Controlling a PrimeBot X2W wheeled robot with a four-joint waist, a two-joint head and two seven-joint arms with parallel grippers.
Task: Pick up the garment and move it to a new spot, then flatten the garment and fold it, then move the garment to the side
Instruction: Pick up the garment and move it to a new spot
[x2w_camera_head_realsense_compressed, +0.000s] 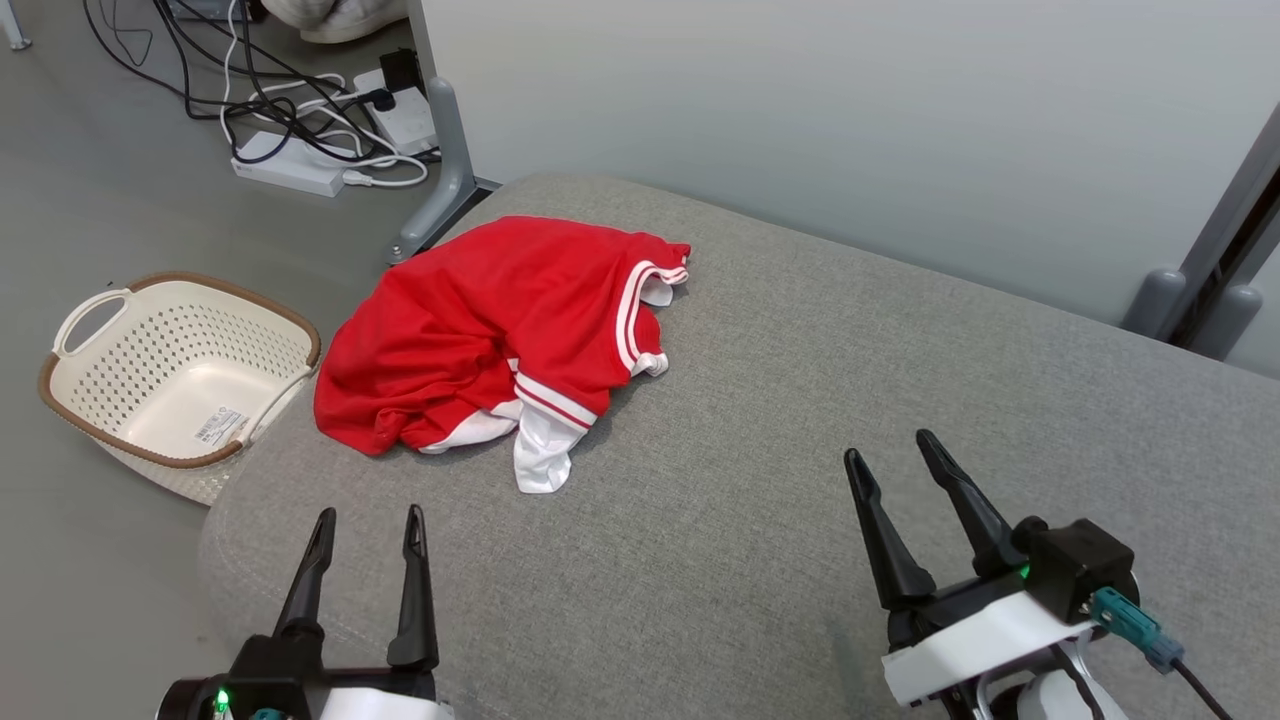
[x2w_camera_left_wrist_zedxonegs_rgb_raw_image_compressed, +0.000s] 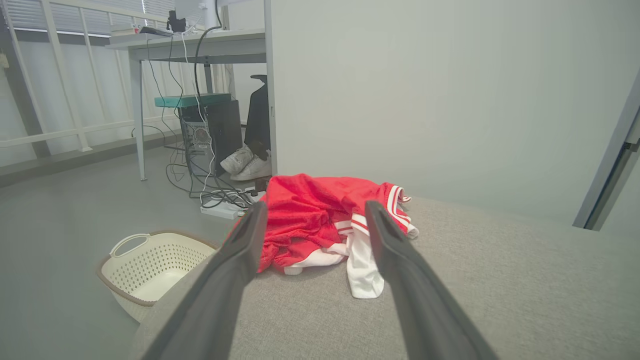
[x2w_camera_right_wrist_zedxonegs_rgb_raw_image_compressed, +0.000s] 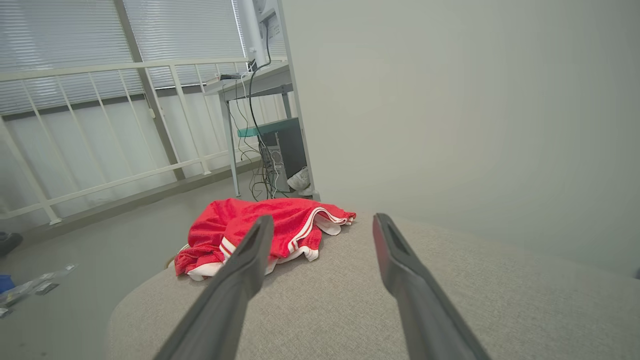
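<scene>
We see the crumpled red-and-white garment lying at the far left of a grey cushion, near a laundry basket on the floor. Our left end effector and right end effector hover released and empty, well short of it. We judge the pickup is not yet begun; next we must reach forward and pinch the cloth

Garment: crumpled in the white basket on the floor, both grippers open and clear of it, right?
No. The head view shows the red garment crumpled on the grey cushion, not in the white basket on the floor. The left gripper and right gripper are indeed open and clear of it.
</scene>
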